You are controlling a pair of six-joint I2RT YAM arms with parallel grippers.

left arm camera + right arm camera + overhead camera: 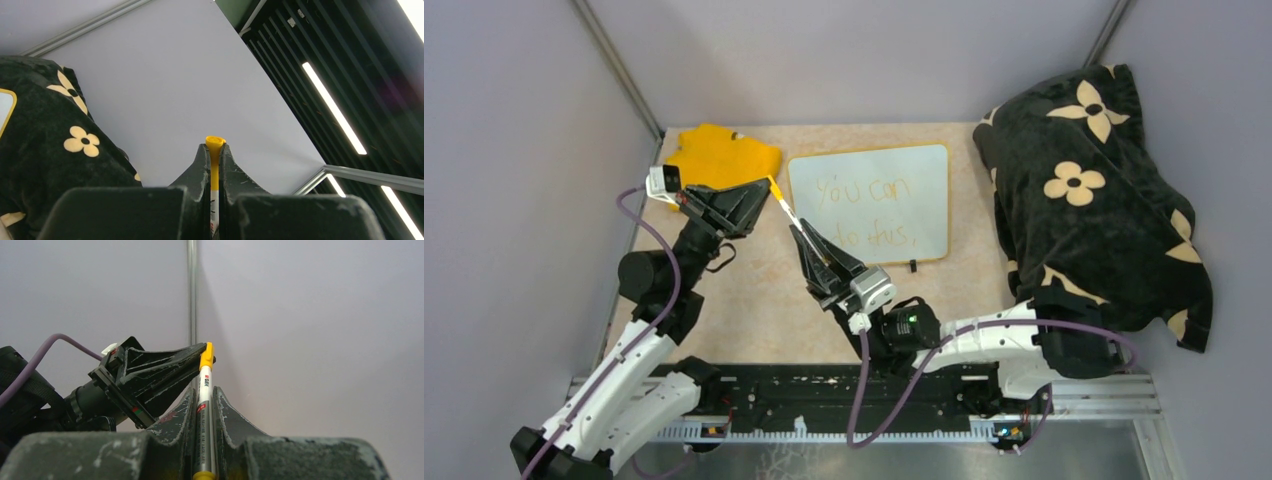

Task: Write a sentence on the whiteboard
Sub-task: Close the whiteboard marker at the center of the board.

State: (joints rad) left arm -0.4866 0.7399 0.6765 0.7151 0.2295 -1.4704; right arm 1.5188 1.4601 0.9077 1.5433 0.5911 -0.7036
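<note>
The whiteboard [916, 165] lies flat at the back middle of the table. The sentence [864, 210], in thin yellow-orange letters, reads "you can do this" in two lines. A marker [786, 206] with a yellow cap [775, 186] and a white-silver barrel is held in the air left of the board, between both grippers. My left gripper [767, 187] is shut on the cap end [215, 146]. My right gripper [800, 229] is shut on the barrel [204, 405]. In the right wrist view the left gripper's fingers [165, 365] meet the cap [206, 355].
A yellow cloth [724, 155] lies at the back left, behind the left gripper. A black blanket with cream flowers [1089, 190] is heaped along the right side and also shows in the left wrist view [50, 150]. Grey walls close in the table.
</note>
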